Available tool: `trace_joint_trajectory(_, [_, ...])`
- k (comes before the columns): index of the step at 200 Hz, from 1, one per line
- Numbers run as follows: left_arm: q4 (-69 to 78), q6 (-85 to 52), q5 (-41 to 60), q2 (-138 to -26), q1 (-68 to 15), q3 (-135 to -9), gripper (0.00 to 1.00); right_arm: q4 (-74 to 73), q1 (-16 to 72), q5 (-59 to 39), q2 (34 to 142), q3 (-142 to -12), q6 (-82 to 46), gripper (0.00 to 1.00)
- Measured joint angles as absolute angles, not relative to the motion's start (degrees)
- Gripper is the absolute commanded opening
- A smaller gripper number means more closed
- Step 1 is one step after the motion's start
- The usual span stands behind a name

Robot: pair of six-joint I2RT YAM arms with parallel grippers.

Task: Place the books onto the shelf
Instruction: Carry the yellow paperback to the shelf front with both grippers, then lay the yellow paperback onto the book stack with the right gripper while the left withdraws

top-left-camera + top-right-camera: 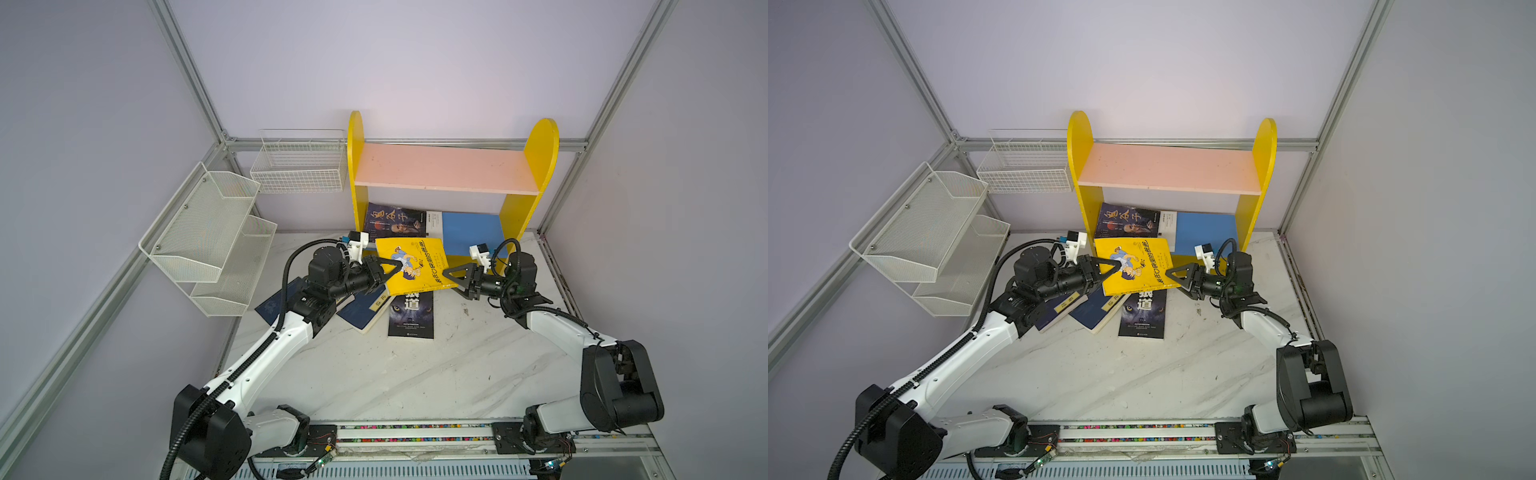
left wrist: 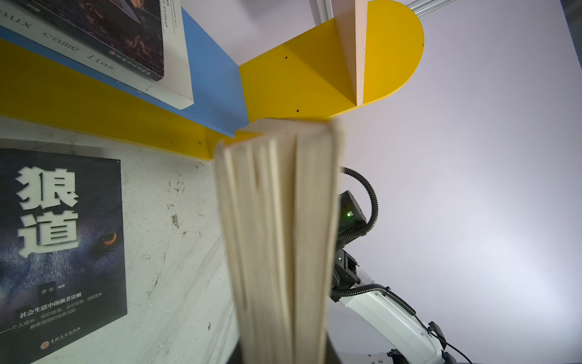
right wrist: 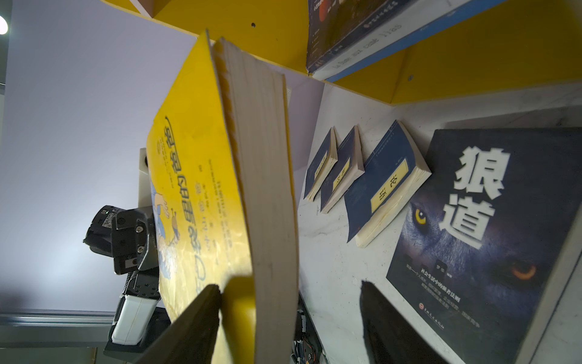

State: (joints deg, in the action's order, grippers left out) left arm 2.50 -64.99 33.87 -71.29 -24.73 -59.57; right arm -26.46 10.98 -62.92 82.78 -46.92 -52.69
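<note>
The left pincer [image 1: 394, 266] is clamped shut on one edge of the yellow cartoon book [image 1: 419, 257]. It holds the book cover-up and tilted, clear of the surface [image 1: 395, 374] and just in front of the shelf [image 1: 540, 158]. The right pincer [image 1: 451, 279] stands open across the opposite edge. In the right wrist view one finger [image 3: 195, 315] touches the yellow cover while the other stands apart from the pages, so it grips nothing.

This is a thick paperback, probably light enough for one arm but soft — the cover curves and the page block [image 2: 277, 236] fans slightly. Held by one edge it will likely sag or splay. A second hold on the far edge, taking cover and pages together, looks wise. The glossy cover may also slip.

On the shelf, the blue lower board [image 1: 469, 228] is bare toward the right arm's side. The other part carries the dark-blue portrait book [image 1: 395, 222], lying on the larger white book [image 1: 433, 222]. The pink upper board [image 1: 444, 166] is bare.

The yellow side panels hem the entry, and the opening under the pink board looks low — a flat slide-in seems easiest.

Below the lifted book, the black wolf-eyes book [image 1: 411, 320] and three navy books [image 3: 387, 182] lie on the surface, so there is little room to lower it there.
</note>
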Motion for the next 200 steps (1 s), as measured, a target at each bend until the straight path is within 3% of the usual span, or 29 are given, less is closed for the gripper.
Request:
trace_joint_trajectory(44, [4.56, -65.63, 35.22, -72.1, -24.23, -59.57, 0.03, -42.78, 10.98, -64.49, 83.85, -43.53, -64.2, 0.41])
trace_joint_trajectory(111, [10.2, -66.87, 39.31, -76.4, -21.65, -59.57, 0.08, -52.49, 10.79, -62.28, 84.86, -43.16, -74.39, 0.18])
trace_joint_trajectory(136, [11.14, -67.07, 39.97, -79.18, -20.21, -59.94, 0.26, -53.34, 10.7, -60.45, 84.88, -43.46, -76.09, 0.13])
trace_joint_trajectory(144, [11.38, -67.33, 40.03, -80.16, -19.84, -60.47, 0.39, -53.32, 10.76, -59.7, 84.99, -43.66, -76.4, 0.11])
trace_joint_trajectory(156, [11.77, -67.2, 40.07, -81.45, -19.35, -61.65, 0.5, -53.25, 10.87, -58.78, 85.38, -44.23, -76.66, 0.09])
trace_joint_trajectory(163, [12.01, -67.2, 39.88, -81.76, -19.05, -62.11, 0.63, -53.25, 10.92, -58.02, 85.78, -44.73, -76.69, 0.09])
trace_joint_trajectory(200, [6.79, -62.96, 33.74, -78.76, -15.97, -63.16, 0.81, -52.31, 10.98, -54.5, 88.58, -49.23, -75.88, 0.07])
